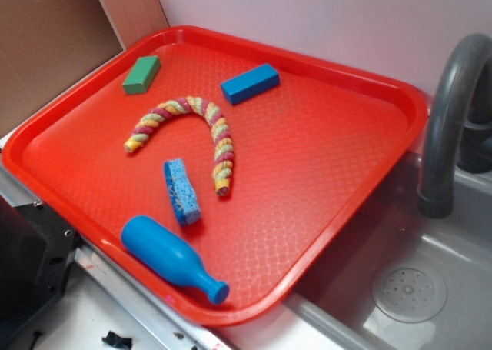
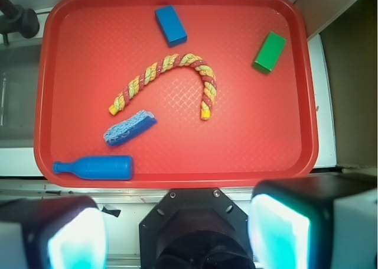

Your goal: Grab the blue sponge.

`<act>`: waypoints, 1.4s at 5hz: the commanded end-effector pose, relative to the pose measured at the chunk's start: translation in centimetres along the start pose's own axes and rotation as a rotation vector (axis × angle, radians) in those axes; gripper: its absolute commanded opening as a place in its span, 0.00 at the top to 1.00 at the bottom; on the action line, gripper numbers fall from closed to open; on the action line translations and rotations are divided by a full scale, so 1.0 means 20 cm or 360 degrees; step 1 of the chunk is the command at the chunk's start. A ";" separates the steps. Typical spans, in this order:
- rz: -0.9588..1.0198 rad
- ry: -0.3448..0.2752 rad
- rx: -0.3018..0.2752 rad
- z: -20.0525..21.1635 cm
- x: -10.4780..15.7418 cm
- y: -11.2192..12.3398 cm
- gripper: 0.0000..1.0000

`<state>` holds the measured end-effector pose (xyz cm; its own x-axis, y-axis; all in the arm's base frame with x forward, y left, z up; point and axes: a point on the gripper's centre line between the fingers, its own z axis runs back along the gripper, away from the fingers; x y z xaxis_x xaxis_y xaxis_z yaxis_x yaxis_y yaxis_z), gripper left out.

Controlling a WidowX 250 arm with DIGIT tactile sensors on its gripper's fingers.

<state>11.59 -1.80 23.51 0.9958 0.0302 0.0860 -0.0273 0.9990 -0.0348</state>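
Hovering wide-open above the tray's near edge, the gripper [image 2: 177, 233] is facing the blue sponge [image 2: 130, 127], lying diagonally ahead-left.

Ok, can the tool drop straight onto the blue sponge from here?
No, it must move ahead-left first. The blue sponge lies flat on the red tray with nothing on top; the rope and blue bottle sit close but apart. The tool is open, off the tray.
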 end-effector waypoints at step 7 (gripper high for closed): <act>0.1160 -0.0233 -0.0134 -0.63 0.21 -0.21 0.00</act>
<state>16.35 -6.43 10.71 0.7111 0.6913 0.1282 -0.6684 0.7213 -0.1813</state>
